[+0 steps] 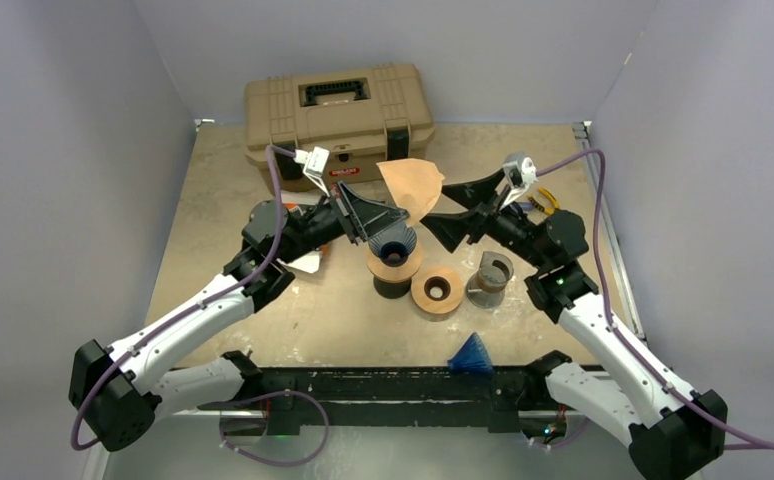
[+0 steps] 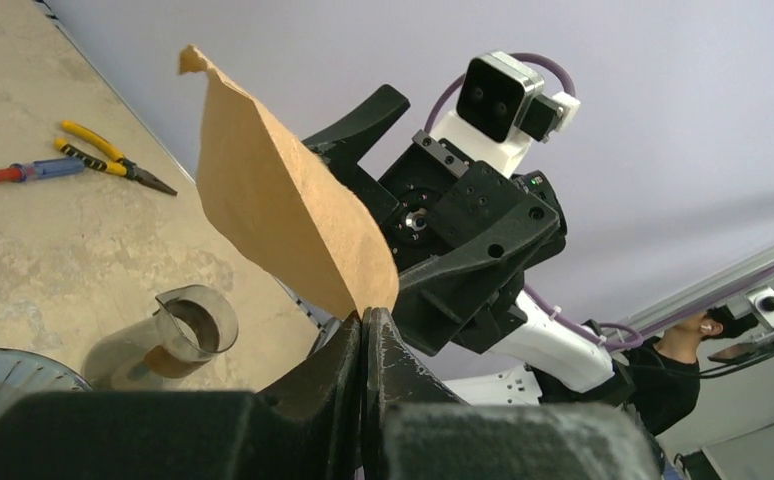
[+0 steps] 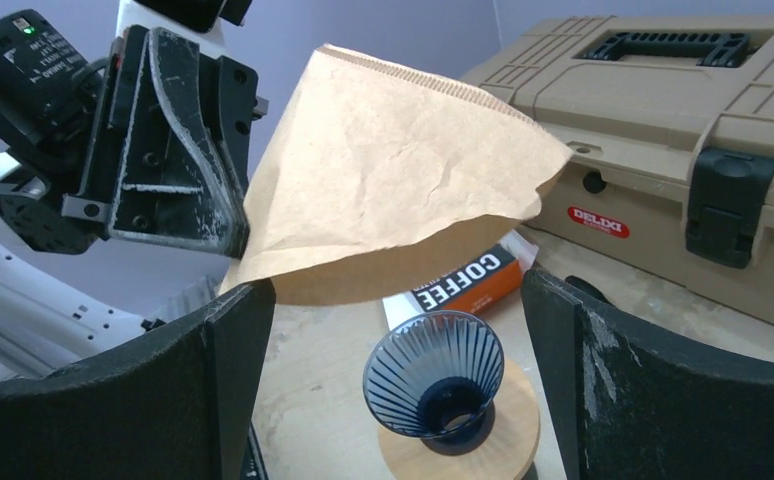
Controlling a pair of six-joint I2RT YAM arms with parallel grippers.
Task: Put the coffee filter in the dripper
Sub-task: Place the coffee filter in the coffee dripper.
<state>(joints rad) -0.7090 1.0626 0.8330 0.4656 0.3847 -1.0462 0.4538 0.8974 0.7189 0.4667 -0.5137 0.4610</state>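
A brown paper coffee filter (image 1: 412,188) hangs in the air, pinched at its lower corner by my left gripper (image 1: 400,213), which is shut on it. In the left wrist view the filter (image 2: 283,215) rises from the closed fingertips (image 2: 365,318). Just below stands the dark blue ribbed dripper (image 1: 396,245) on a round wooden base (image 3: 503,440). My right gripper (image 1: 441,225) is open beside the filter, touching nothing. Its wrist view shows the filter (image 3: 393,180) above the dripper (image 3: 433,375), between its wide-spread fingers.
A tan toolbox (image 1: 338,110) stands at the back. A second wooden ring (image 1: 437,290), a glass beaker (image 1: 490,278) and a blue cone (image 1: 472,355) sit near the front. An orange coffee box (image 3: 468,280) lies to the left of the dripper. Yellow pliers (image 2: 113,160) lie at the right.
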